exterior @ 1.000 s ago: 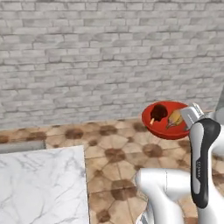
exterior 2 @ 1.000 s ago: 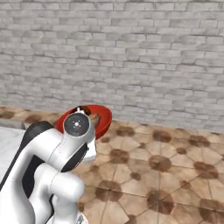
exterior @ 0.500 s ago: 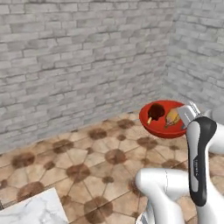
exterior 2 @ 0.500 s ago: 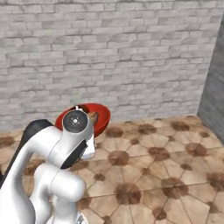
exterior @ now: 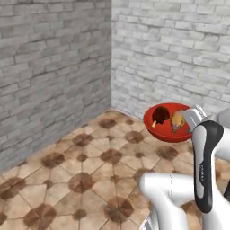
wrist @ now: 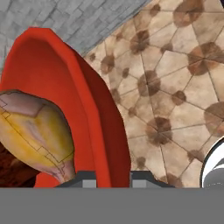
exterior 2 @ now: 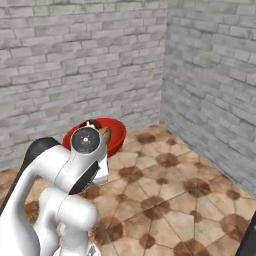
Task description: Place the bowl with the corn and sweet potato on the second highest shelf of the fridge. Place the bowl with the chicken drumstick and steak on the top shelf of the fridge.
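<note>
Even, shadowless, slightly soft rendered light.

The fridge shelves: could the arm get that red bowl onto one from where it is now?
Probably not yet. The end effector is clamped on the bowl rim, but brick walls and tiled floor lie ahead, no fridge.

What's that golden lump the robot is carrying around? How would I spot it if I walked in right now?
Find the corner where the two grey brick walls meet above the brown tiled floor; in front of it the white arm's gripper grips the rim of a glossy red bowl. Two pieces lie inside. The chicken drumstick is the tan-orange, tapering one nearer the gripper, unlike the nearly black steak beside it.
</note>
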Tool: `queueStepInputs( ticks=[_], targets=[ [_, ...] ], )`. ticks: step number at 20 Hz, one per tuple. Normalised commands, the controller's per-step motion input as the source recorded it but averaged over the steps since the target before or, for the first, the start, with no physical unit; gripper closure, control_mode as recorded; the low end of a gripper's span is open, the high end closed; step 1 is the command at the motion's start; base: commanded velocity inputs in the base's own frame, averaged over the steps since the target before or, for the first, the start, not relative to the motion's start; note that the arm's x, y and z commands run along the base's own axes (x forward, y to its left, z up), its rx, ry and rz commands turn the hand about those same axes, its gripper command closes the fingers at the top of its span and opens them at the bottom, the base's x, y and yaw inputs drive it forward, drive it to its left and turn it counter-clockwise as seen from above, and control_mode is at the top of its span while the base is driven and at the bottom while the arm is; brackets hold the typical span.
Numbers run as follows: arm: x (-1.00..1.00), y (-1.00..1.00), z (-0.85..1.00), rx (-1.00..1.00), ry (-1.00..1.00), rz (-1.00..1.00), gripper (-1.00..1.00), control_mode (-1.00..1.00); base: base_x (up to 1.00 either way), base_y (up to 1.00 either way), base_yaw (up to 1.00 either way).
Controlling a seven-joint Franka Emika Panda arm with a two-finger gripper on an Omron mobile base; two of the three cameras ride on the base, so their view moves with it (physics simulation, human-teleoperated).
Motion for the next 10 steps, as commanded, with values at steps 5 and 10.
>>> queueStepInputs(
  ticks=[5,10],
  targets=[
    [0.00,0.00,0.00,0.00,0.00,0.00,1.00,1.00,0.86,0.00,-0.58],
    [0.00,0.00,0.00,0.00,0.00,0.00,1.00,1.00,0.49,-0.04,-0.68]
  ],
)
